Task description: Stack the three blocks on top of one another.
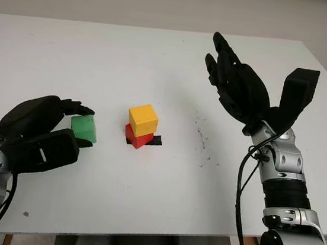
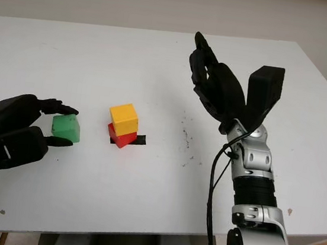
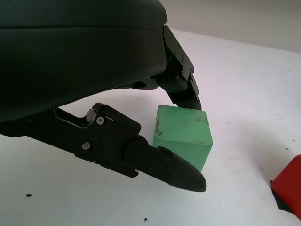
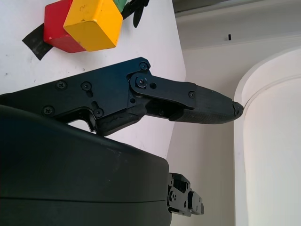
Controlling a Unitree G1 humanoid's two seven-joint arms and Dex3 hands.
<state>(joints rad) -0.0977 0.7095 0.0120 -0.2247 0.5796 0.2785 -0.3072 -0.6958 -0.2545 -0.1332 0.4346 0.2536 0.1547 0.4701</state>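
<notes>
A yellow block sits on a red block over a black tape mark at the table's middle. To their left a green block stands on the white table. My left hand is curled around it, one finger against its far side and another finger against its near side. My right hand is open, raised above the table to the right of the stack.
Dark specks dot the table right of the stack. The table's front edge runs beneath both arms. A pale wall stands behind the table.
</notes>
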